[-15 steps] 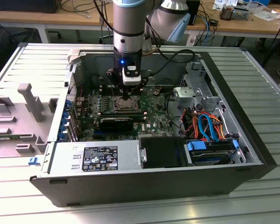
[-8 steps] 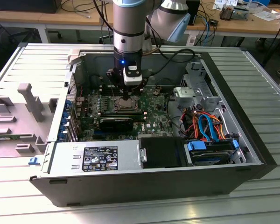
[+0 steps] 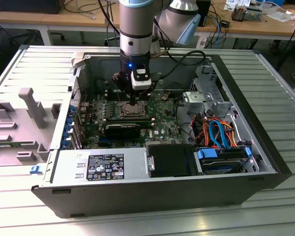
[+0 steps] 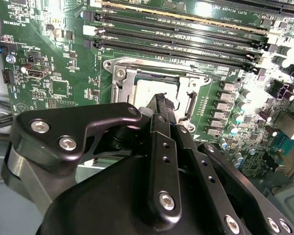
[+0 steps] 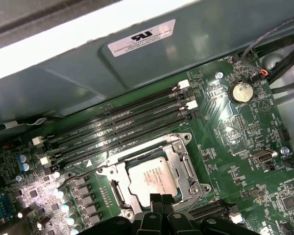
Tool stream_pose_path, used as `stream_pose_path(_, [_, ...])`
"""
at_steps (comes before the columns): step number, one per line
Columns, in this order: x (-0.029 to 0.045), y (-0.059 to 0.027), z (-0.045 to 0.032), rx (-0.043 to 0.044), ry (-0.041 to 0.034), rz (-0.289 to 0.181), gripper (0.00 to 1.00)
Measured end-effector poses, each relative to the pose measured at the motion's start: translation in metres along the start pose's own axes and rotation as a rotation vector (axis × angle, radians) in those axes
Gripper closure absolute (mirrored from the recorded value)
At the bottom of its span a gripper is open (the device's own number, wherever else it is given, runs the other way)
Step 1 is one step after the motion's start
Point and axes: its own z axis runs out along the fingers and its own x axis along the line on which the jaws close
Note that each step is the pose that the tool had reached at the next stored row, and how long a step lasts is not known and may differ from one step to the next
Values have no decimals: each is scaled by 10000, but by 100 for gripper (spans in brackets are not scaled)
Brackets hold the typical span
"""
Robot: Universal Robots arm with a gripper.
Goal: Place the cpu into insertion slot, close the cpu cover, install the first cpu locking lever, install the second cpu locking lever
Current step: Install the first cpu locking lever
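Black gripper point(image 4: 161, 105) fingers are pressed together with nothing between them, right over the cpu point(image 5: 149, 182). Shiny cpu already sits flat in the insertion slot point(image 5: 118, 191). Its cpu cover point(image 5: 175, 145) looks closed; I can't tell whether the levers are locked.

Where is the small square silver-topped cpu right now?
In both wrist views, the small square silver-topped cpu lies in the metal-rimmed socket on the green motherboard, beside the long black memory slots, under the gripper.
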Motion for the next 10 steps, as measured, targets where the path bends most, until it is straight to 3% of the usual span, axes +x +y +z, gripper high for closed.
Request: stream_pose_path(10, [0, 0, 0, 0, -8, -179, 89])
